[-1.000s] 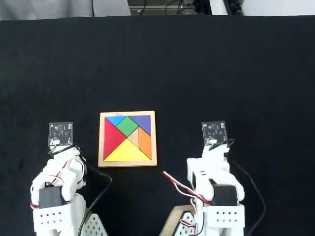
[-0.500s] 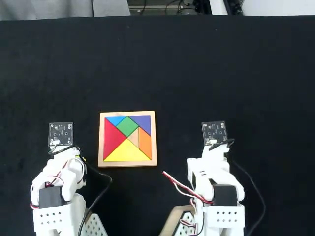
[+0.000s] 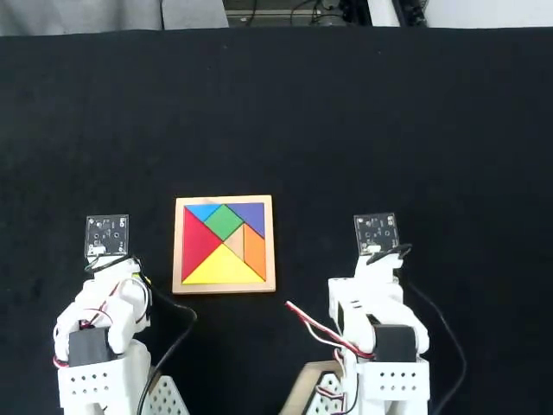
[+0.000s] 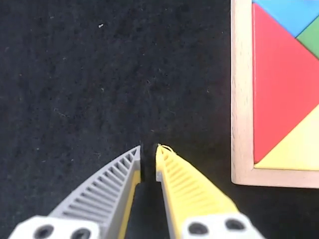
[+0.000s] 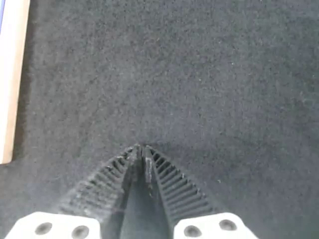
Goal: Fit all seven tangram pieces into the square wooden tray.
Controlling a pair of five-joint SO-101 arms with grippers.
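The square wooden tray [image 3: 178,245] lies on the black cloth between the two arms, packed with coloured tangram pieces: a red triangle [image 3: 199,245], yellow triangle [image 3: 222,271], green square [image 3: 225,221], blue pieces and an orange piece [image 3: 255,248]. The left wrist view has the tray's rim [image 4: 240,99] with the red triangle [image 4: 281,89] and yellow triangle [image 4: 299,149] inside it. My left gripper [image 4: 148,149] is shut on nothing, over bare cloth beside the tray. My right gripper [image 5: 141,148] is shut too, empty, on the tray's other side, with the rim [image 5: 12,74] showing at the edge.
Both arms sit folded at the near edge of the table, left arm [image 3: 108,303] and right arm [image 3: 376,303]. Wide black cloth stretches behind the tray toward the far edge [image 3: 276,30].
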